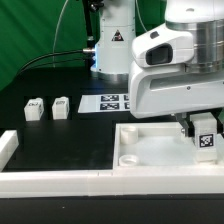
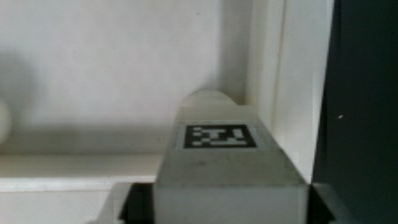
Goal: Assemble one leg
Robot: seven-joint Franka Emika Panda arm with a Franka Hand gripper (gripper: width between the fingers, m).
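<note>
My gripper [image 1: 200, 128] is shut on a white leg [image 1: 207, 143] with a black-and-white tag on its face. It holds the leg upright over the near right corner of the large white tray-like part [image 1: 150, 140]. In the wrist view the leg [image 2: 222, 165] fills the space between my dark fingers [image 2: 139, 202], tag outward. Its tip is near the tray's rim [image 2: 267, 60]; I cannot tell if they touch. Two more legs [image 1: 35, 108] [image 1: 62, 106] stand on the black table at the exterior view's left.
The marker board [image 1: 112, 102] lies behind the tray. A low white wall [image 1: 50, 181] runs along the table's front, with a short piece [image 1: 8, 148] at the left. The arm's base [image 1: 110, 40] stands at the back.
</note>
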